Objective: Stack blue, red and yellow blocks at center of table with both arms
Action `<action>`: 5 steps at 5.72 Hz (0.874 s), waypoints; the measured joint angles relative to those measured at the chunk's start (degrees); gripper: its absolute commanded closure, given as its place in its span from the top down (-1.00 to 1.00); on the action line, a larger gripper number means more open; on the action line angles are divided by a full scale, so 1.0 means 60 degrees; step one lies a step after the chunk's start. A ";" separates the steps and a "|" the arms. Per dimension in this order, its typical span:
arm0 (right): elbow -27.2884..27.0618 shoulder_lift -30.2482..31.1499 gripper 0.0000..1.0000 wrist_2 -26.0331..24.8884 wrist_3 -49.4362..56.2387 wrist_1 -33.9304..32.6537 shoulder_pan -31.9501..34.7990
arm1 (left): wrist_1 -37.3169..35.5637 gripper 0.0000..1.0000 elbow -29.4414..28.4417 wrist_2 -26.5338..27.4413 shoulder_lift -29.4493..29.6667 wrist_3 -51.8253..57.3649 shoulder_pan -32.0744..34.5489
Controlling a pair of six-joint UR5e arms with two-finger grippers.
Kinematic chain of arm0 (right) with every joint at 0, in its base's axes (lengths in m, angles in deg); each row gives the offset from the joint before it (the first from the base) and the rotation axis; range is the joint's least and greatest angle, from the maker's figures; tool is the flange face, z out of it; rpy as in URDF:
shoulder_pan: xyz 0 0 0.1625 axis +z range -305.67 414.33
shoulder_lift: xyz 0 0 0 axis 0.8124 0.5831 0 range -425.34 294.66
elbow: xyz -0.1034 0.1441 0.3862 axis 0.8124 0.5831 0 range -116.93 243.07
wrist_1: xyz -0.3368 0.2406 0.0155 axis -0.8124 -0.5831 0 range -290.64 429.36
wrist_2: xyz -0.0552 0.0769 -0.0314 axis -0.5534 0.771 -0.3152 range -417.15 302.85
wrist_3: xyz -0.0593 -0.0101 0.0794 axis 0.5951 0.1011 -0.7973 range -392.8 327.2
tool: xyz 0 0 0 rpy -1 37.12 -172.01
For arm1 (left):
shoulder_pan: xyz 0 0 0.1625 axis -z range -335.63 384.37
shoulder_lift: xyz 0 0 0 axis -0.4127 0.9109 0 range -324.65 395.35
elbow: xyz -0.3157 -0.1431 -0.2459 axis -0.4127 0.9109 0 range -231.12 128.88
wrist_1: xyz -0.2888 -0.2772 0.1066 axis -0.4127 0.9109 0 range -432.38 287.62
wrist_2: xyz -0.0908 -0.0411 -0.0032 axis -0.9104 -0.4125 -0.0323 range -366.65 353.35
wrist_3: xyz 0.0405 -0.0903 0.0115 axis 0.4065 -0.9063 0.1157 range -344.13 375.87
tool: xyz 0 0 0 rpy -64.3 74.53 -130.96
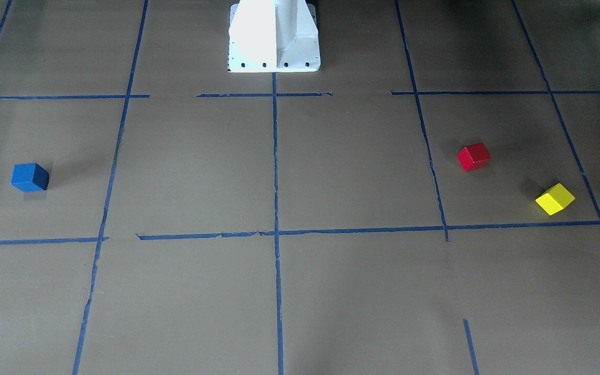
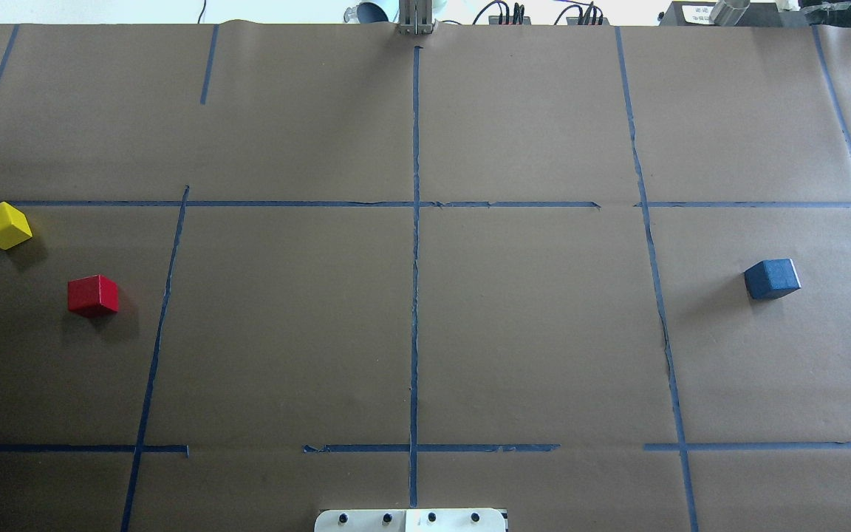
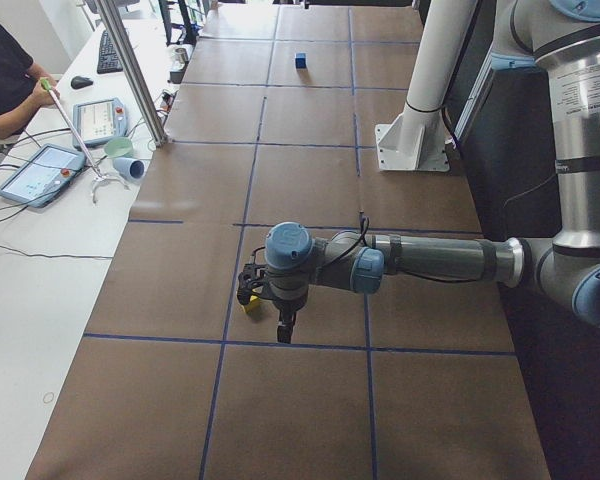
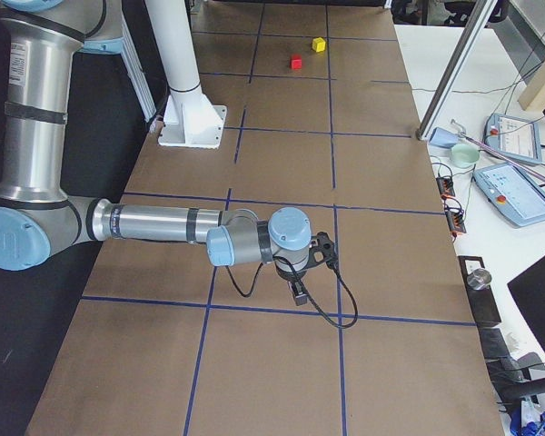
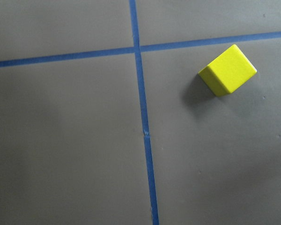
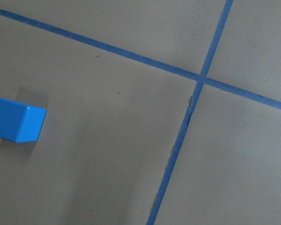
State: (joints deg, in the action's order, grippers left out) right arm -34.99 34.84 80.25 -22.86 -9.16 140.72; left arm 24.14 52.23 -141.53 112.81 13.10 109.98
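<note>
table [image 2: 529, 332] | taped grid; blue block [image 2: 771, 278]; red block [image 2: 92, 295]; yellow block [image 2: 3, 225]

The left arm [image 3: 440, 258] and right arm [image 4: 154, 222] were built of silver-grey tubes capped in pale blue at the joints. A black cable [image 4: 349, 295] was looped at the right wrist, and a white pedestal [image 1: 274, 36] was fastened with dark bolts.

- The middle of the brown paper-covered table [image 2: 529, 332] is flat paper crossed only by thin blue tape lines [image 2: 415, 295]; a gripper can pass there from either side.
- The small red cube block [image 2: 93, 295] and the small yellow cube block [image 2: 3, 225] stand near each other on the robot's left side, with a gap between them.
- The small blue cube block [image 2: 771, 278] stands alone on the right side, well apart from them.
- The white metal robot pedestal [image 1: 274, 36] stands at the robot's edge, on the centre line.
</note>
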 measured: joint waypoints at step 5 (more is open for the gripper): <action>0.0524 0.0019 1.00 0.0037 -0.0055 0.0033 -0.0022 | -0.0621 1.00 0.0451 -0.0208 -0.0031 0.0560 -0.0046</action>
State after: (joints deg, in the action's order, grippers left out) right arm -31.85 34.95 80.47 -23.19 -8.97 140.60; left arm 20.42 54.94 -142.78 112.63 16.46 109.71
